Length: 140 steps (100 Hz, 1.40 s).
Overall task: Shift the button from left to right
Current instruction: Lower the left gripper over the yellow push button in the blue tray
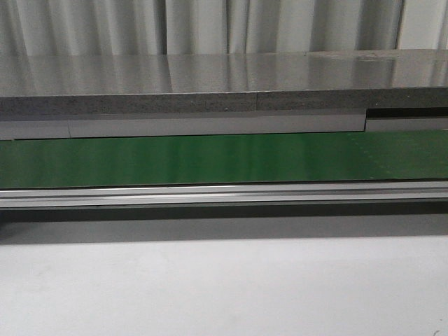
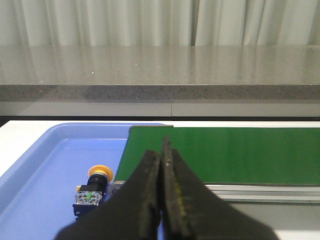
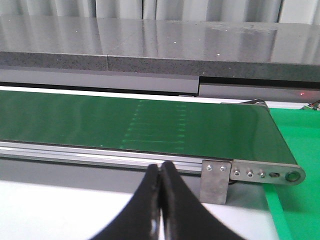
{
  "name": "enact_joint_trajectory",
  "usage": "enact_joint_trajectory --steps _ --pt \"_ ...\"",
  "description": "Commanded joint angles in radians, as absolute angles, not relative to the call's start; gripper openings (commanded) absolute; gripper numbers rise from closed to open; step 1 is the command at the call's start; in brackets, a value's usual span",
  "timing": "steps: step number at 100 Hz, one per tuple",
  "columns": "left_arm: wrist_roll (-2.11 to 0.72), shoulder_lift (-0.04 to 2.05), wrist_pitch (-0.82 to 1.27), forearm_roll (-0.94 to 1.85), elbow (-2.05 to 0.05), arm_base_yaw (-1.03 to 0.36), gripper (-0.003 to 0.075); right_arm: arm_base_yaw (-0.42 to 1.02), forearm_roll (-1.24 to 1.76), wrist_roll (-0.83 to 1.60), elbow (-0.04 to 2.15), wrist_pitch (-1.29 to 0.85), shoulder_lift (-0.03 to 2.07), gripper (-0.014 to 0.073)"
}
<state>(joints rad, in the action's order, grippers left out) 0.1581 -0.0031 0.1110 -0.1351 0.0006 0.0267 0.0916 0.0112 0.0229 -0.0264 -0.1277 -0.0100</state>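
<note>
The button [image 2: 92, 187] lies on its side in a blue tray [image 2: 45, 160], its yellow-orange cap toward the green belt and its black body showing a green mark. My left gripper [image 2: 161, 154] is shut with nothing between its fingers, pointing level well above and short of the button, near the belt's end. My right gripper [image 3: 160, 170] is shut and empty in front of the belt's rail, near the other end. Neither gripper nor the button shows in the front view.
A green conveyor belt [image 1: 224, 159] with an aluminium rail [image 1: 224, 194] runs across the white table [image 1: 224, 287]. Behind it is a grey stone-like counter [image 1: 224, 91] and curtains. A metal bracket [image 3: 216, 181] and a green mat [image 3: 297, 145] sit at the belt's right end.
</note>
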Motion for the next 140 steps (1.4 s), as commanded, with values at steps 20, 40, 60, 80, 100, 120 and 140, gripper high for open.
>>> enact_joint_trajectory --steps 20,40,60,80,100,120,140 --pt "0.168 -0.034 0.038 -0.133 0.048 0.020 -0.0020 0.089 0.000 0.024 -0.010 -0.041 -0.030 -0.0067" --pt "0.168 -0.034 0.038 -0.133 0.048 0.020 -0.0021 0.089 0.000 0.024 -0.010 -0.041 -0.030 -0.0067" --pt "0.168 -0.034 0.038 -0.133 0.030 0.020 -0.0021 0.089 0.000 0.024 -0.010 -0.041 -0.030 -0.0067" --pt "0.168 0.018 0.060 -0.118 -0.076 0.020 -0.0021 0.089 0.000 0.024 -0.010 -0.041 -0.030 -0.0067" --pt "0.168 0.206 0.284 -0.103 -0.316 0.020 -0.0021 0.089 0.000 0.024 -0.010 -0.041 -0.030 -0.0067" --pt "0.168 0.450 0.644 -0.129 -0.624 0.020 -0.0020 0.089 0.000 0.024 -0.010 -0.041 -0.030 -0.0067" --pt "0.168 0.639 0.903 -0.130 -0.821 0.020 -0.0021 0.089 0.000 0.024 -0.010 -0.041 -0.030 -0.0067"
